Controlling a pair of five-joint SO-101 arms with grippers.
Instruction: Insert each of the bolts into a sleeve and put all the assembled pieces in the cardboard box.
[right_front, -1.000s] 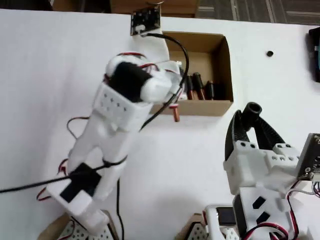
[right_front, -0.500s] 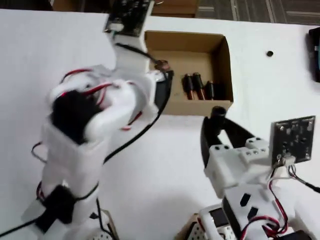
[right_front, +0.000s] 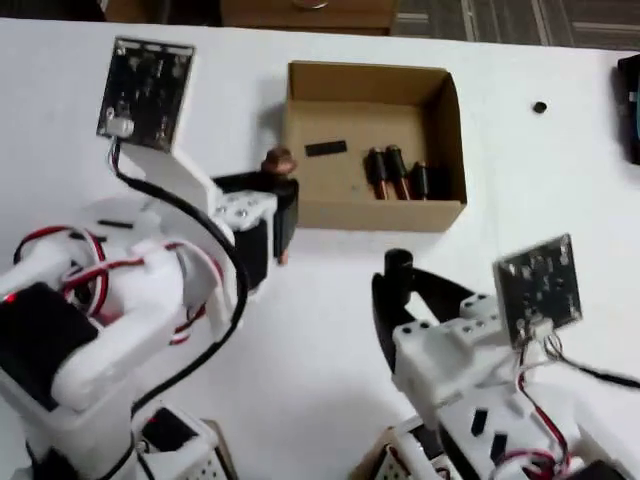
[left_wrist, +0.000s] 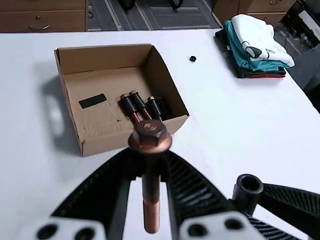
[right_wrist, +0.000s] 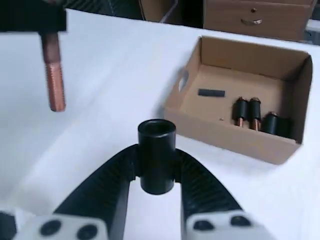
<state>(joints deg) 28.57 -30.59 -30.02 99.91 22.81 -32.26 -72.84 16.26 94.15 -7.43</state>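
Your left gripper (left_wrist: 148, 167) is clamped tight on a copper bolt (left_wrist: 150, 192), gripping the shank just under the hex head so the bolt hangs upright with its threaded end down, above the table (right_front: 330, 330) and just outside the near left corner of the cardboard box (right_front: 375, 215). Your right gripper (right_wrist: 156, 172) is closed around a black sleeve (right_wrist: 156, 150), held upright with its open bore facing up, over the middle of the table toward the near edge and apart from the bolt. Three assembled pieces (right_front: 395, 172) lie side by side in the box's near right corner, and the box sits by the far edge of the table.
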